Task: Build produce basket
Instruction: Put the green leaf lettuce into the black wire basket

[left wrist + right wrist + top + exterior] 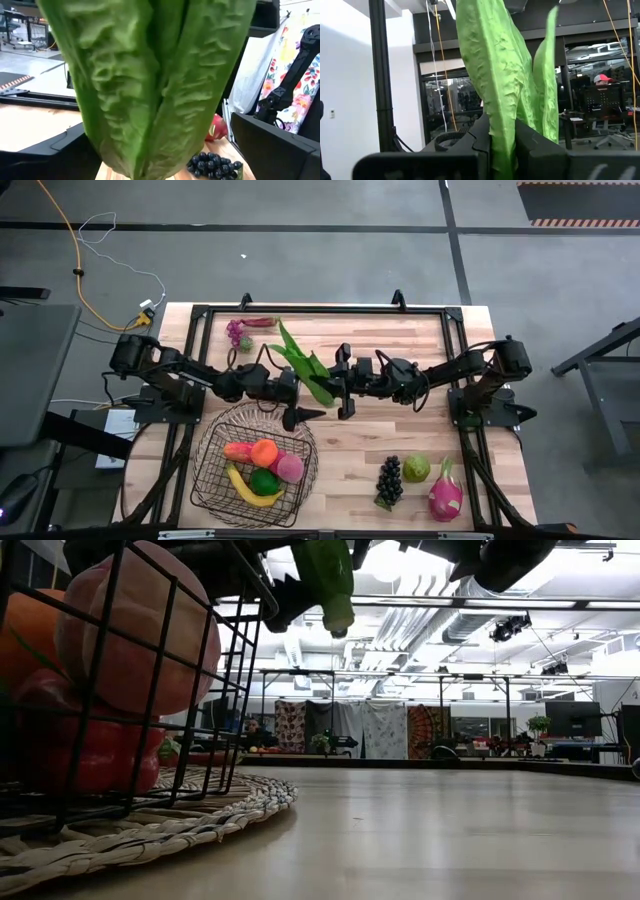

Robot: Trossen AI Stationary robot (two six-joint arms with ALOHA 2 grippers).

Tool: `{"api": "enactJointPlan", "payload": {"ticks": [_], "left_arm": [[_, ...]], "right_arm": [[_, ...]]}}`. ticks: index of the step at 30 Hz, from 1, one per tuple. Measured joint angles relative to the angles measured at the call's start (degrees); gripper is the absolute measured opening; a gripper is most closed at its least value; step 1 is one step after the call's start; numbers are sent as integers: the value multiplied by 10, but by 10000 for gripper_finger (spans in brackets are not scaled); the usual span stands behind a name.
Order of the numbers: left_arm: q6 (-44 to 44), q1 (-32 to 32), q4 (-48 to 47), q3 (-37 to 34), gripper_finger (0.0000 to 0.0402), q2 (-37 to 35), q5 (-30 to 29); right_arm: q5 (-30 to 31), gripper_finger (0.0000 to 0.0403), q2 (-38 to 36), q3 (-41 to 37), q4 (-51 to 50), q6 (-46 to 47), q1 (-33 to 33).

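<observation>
The right claw (345, 378) is clamped on the romaine lettuce (305, 365) by its leaves, above the table's middle just beyond the basket (255, 465). The left claw (290, 385) gapes wide around the stem end. Light, floppy, tearable; the firm stem suits gripping.

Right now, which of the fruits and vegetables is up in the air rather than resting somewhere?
The green lettuce, pinched above its base by the right gripper. Everything else lies on the table or in the basket.

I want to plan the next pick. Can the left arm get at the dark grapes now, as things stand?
Probably not yet: the left gripper stands open around the lettuce held by the right gripper, and the dark grapes lie nearer the right arm.
</observation>
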Motion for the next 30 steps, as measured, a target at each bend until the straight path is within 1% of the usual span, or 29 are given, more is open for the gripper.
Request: {"api": "enactJointPlan", "payload": {"ticks": [4, 11, 17, 21, 23, 25, 30], "left_arm": [[-4, 0, -1, 0, 353, 0, -13], [-11, 0, -1, 0, 263, 0, -39], [-19, 0, -2, 0, 182, 0, -41], [-19, 0, -8, 0, 149, 0, -41], [-19, 2, -16, 0, 142, 0, -40], [-19, 6, -29, 0, 140, -2, -40], [-19, 17, -100, 0, 141, -42, -37]], "right_arm": [[0, 23, 0, 0, 0, 0, 0], [0, 23, 0, 0, 0, 8, 0], [1, 23, 0, 0, -6, 10, 0], [1, 30, -1, 0, -20, -1, 0], [1, 46, -3, 0, -31, -5, 0], [1, 72, -8, 0, -47, -16, 0], [2, 163, -33, 0, -104, -57, 0]]}}
